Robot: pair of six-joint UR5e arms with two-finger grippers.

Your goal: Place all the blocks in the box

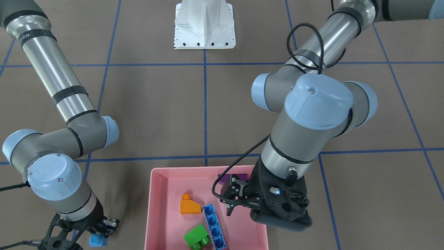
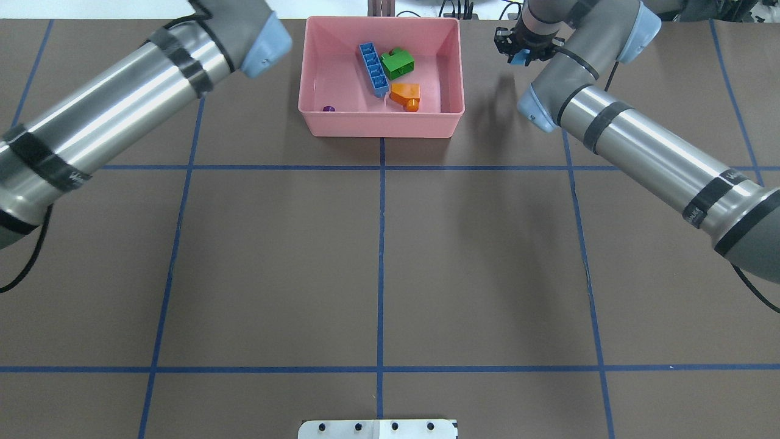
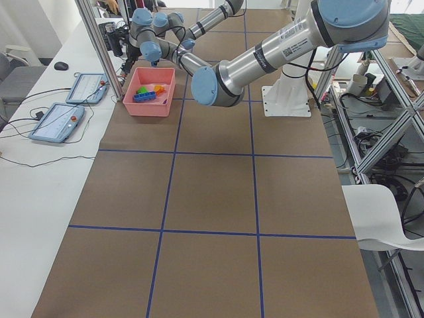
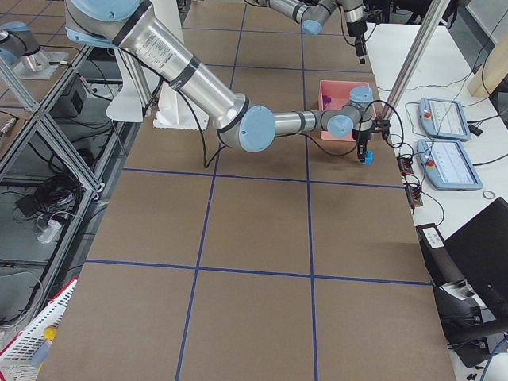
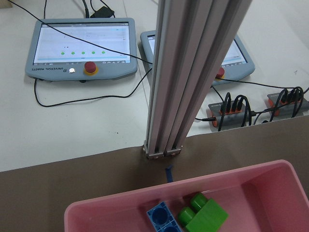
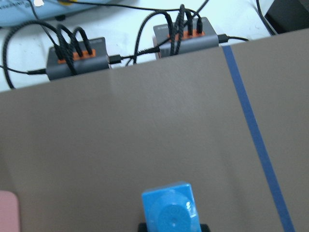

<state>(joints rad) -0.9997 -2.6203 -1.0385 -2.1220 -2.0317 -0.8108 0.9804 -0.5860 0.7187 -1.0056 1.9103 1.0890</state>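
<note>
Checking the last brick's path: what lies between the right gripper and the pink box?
Only bare brown table lies between the right gripper, shut on the tiny blue brick, and the side wall of the pink box. The overhead view shows it.

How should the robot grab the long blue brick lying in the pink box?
From straight above, pinching the long blue brick across its narrow width, near the middle. It lies flat, and the walls of the pink box likely block a sideways approach. The green brick crowds one long side, so that finger has little room.
</note>
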